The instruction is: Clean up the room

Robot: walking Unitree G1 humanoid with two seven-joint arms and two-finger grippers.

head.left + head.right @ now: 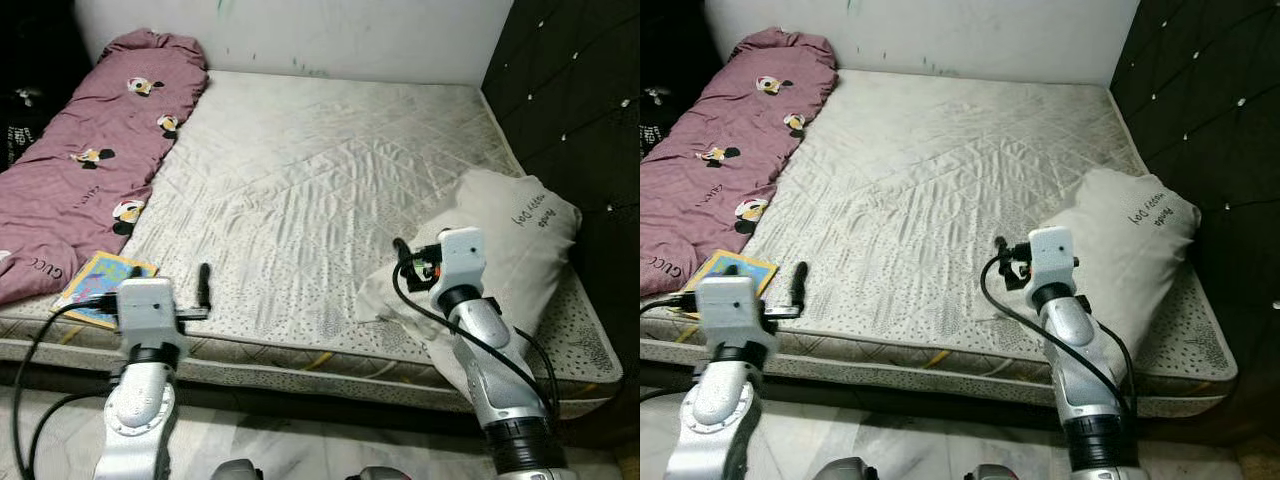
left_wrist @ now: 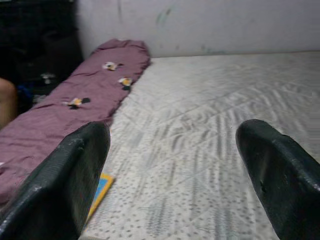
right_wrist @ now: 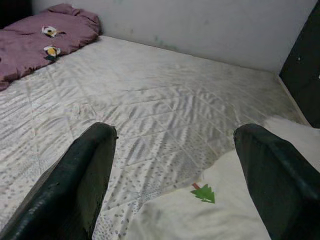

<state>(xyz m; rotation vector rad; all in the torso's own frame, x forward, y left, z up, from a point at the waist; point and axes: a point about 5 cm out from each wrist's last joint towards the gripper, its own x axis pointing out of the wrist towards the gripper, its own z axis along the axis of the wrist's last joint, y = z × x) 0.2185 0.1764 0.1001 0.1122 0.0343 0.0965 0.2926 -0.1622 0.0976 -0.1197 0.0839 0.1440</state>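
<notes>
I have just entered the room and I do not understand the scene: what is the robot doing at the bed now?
The robot stands at the side of a bare mattress with both arms raised over its near edge. The left gripper is open near a colourful book beside a pink blanket. The right gripper is open well above and short of a white pillow. Neither holds anything yet.

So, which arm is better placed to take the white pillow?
The right. The right gripper is open and nearer the white pillow, though still high and short of it; the left gripper is near the book.
</notes>
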